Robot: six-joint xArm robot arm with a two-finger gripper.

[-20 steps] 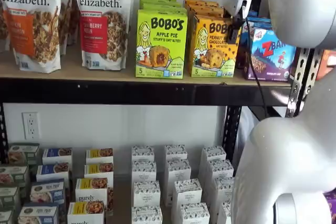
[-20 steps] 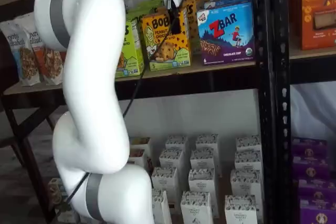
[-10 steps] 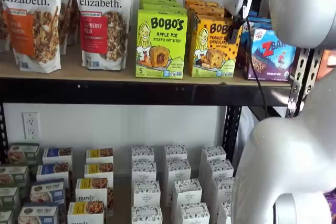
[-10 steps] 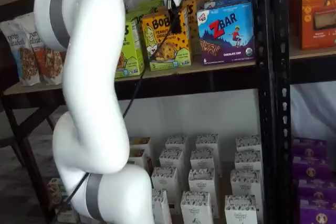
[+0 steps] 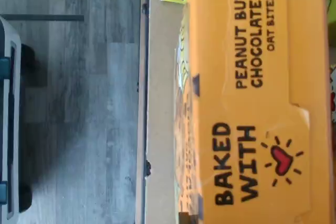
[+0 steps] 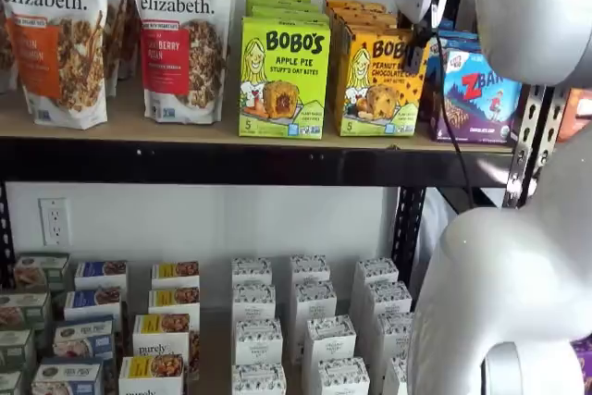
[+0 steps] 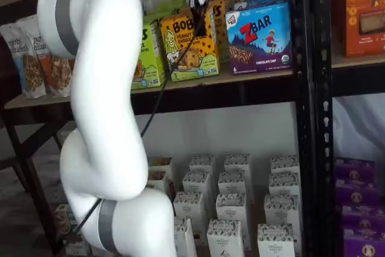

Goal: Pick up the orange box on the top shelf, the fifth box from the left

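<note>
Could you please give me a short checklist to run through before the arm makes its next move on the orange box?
1. Target: the orange box stands upright at the front of the top shelf, peanut butter chocolate chip print showing: ok.
2. Hand position: the hand hangs at the box's upper part in both shelf views; the wrist view looks straight onto the box top: ok.
3. Finger state: no gap or grip is visible: cannot tell.
4. Left neighbour: the green Bobo's box stands close beside the target: clearance cannot tell.
5. Right neighbour: the ZBar box stands apart with a visible gap: ok.
6. Cable hangs in front of the shelf: snagging cannot tell.
</note>
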